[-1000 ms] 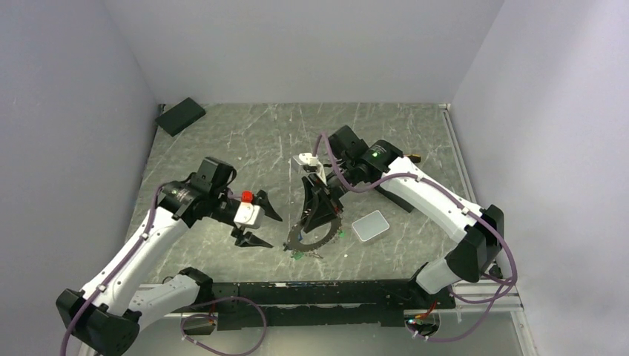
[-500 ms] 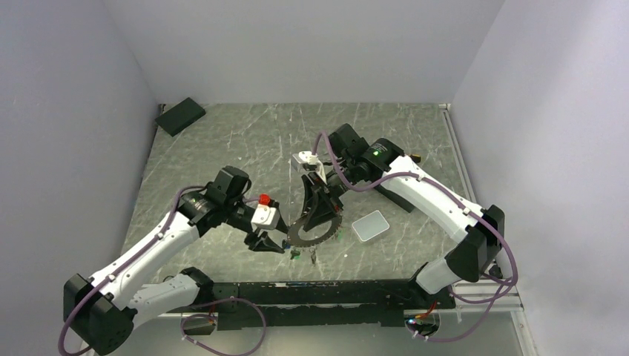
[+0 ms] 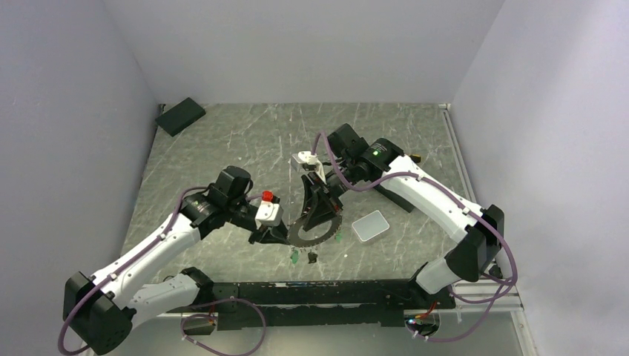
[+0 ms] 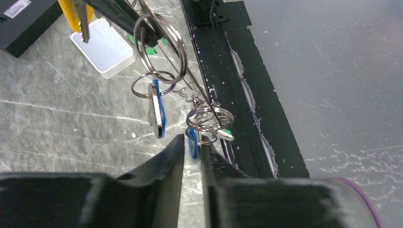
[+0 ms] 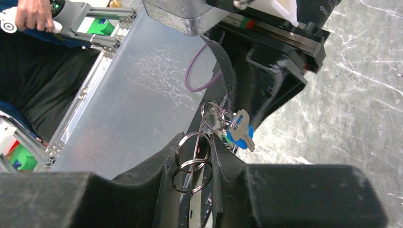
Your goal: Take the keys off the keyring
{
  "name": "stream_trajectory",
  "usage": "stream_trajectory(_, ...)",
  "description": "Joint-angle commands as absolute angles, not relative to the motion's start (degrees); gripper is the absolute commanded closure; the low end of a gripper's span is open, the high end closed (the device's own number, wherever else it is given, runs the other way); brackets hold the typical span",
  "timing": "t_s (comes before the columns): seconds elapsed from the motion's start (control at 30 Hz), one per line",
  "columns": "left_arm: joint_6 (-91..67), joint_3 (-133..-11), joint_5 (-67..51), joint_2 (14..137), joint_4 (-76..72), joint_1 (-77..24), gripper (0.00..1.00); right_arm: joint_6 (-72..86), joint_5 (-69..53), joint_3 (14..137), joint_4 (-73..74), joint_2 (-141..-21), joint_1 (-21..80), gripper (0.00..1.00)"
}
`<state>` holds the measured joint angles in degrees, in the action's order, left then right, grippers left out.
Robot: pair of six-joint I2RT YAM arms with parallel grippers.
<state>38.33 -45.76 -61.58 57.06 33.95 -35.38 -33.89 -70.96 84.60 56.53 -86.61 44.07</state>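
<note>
No brand names anywhere that I can make out. The only label is a white sticker on the black box (image 4: 21,19), up and to the left of the left end effector (image 4: 191,141) in its own wrist view, and the print is way too small to read. The keyring (image 3: 317,236) is a broad, flat loop that looks toothed from above, with the keys (image 4: 158,110) hanging off it on little silver split rings. Tags are blue, green and one yellow. The ring sits right between the two end effectors. The right end effector (image 5: 194,142) is clamped on its upper edge, with a couple of split rings showing in the gap. The left end effector's fingers are nearly together, pinching a blue-tagged key (image 4: 192,137) at the ring's lower left. A couple of keys (image 3: 297,256) hang from the ring just on the near side of the left one. A pale grey pad (image 3: 370,225) sits just right of the right one.
</note>
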Motion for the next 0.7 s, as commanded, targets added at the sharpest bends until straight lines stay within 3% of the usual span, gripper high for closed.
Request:
stream_trajectory(0.0, 38.6, -47.0, -61.65, 55.54, 36.19, -35.62, 0.88, -34.37, -72.62, 86.28, 54.93, -86.16, 43.69, 1.0)
stream_trajectory(0.07, 39.24, -47.58, -60.59, 54.9, 38.81, -35.68, 0.99, -34.86, -72.74, 85.74, 55.06, -86.02, 42.79, 1.0)
stream_trajectory(0.37, 32.89, -52.52, -53.39, 52.82, 43.24, -35.6, 1.0, -36.49, -74.35, 78.42, 52.37, -86.23, 35.59, 1.0)
stream_trajectory(0.6, 29.53, -62.67, -44.06, 59.72, 48.21, -35.59, 1.0, -34.15, -76.87, 74.81, 47.65, -87.03, 33.36, 1.0)
stream_trajectory(0.67, 32.36, -66.12, -41.55, 62.16, 51.41, -35.59, 1.0, -32.76, -77.22, 73.28, 45.63, -86.8, 32.99, 0.96)
